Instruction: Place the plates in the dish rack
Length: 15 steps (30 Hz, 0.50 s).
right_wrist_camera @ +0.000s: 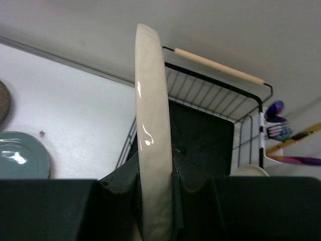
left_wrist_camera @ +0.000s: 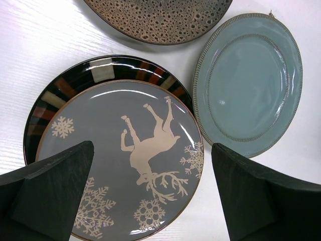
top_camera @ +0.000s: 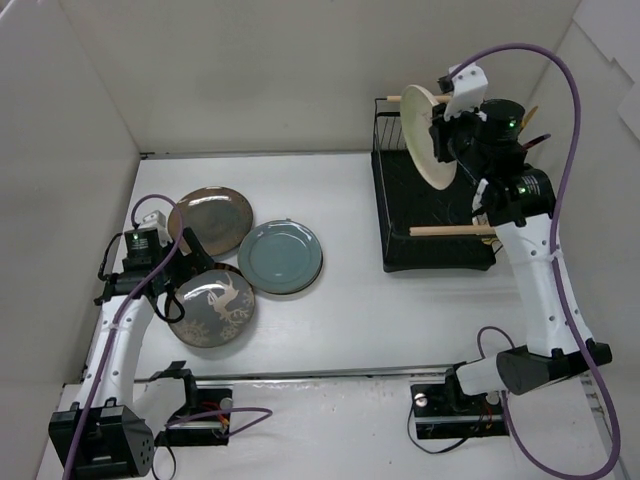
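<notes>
Plates on the table: I am counting four lying flat on the white tabletop (top_camera: 400, 310), all left of the rack.
Brown plate: a round brown-bronze speckled ceramic plate (top_camera: 210, 220) is sitting farthest from the arm bases.
Teal plate: a round teal ceramic plate with a ribbed rim (top_camera: 280, 257) is lying just right of the brown one; I cannot tell whether their rims are touching.
Grey plate: a round grey ceramic plate with a pale deer and snowflakes (left_wrist_camera: 125, 165) is resting on a round dark-rimmed ceramic plate with a striped band (left_wrist_camera: 100, 68), slightly off-centre.
Left gripper: the left gripper (left_wrist_camera: 153, 148) is hovering over the grey plate, its fingers spread wide and gripping nothing.
Cream plate: a round cream glazed ceramic plate (right_wrist_camera: 153, 125) is standing on edge over the far end of the rack.
Right gripper: the right gripper (top_camera: 440, 135) is pinching the cream plate's rim, one finger pressing each face.
Dish rack: the rectangular black wire rack with a black tray base (top_camera: 430, 205) is sitting on the table's right side, carrying a light wooden rod handle (top_camera: 450, 231) at its near end.
Contact: I am unable to tell whether the cream plate is touching the wires.
Utensils: coloured utensils (right_wrist_camera: 286, 134) are poking up beside the rack.
</notes>
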Each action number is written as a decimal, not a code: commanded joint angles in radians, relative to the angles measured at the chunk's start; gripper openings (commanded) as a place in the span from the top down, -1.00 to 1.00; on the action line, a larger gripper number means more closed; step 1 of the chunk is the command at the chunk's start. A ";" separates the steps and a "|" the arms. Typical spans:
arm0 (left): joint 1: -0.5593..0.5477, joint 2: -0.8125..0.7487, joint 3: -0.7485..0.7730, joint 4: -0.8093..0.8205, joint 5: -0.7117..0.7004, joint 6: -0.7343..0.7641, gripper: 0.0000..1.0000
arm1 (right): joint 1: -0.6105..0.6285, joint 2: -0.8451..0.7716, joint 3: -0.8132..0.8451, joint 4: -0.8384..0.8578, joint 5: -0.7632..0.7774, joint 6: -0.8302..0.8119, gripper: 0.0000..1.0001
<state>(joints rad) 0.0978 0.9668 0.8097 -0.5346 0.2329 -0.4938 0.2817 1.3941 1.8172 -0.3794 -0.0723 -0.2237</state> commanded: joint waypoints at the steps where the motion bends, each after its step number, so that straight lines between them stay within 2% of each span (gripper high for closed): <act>1: -0.003 0.013 0.036 0.036 0.029 0.029 -0.99 | -0.074 -0.070 0.019 0.175 0.016 -0.036 1.00; 9: -0.003 0.021 0.081 0.012 0.023 0.063 -0.99 | -0.259 -0.047 -0.068 0.168 -0.116 -0.034 1.00; 15: -0.003 0.069 0.129 0.004 0.094 0.141 -0.99 | -0.371 -0.012 -0.098 0.168 -0.221 -0.020 1.00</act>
<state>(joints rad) 0.0978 1.0252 0.8814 -0.5495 0.2821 -0.4137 -0.0586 1.3994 1.6936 -0.4057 -0.2020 -0.2405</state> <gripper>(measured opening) 0.995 0.148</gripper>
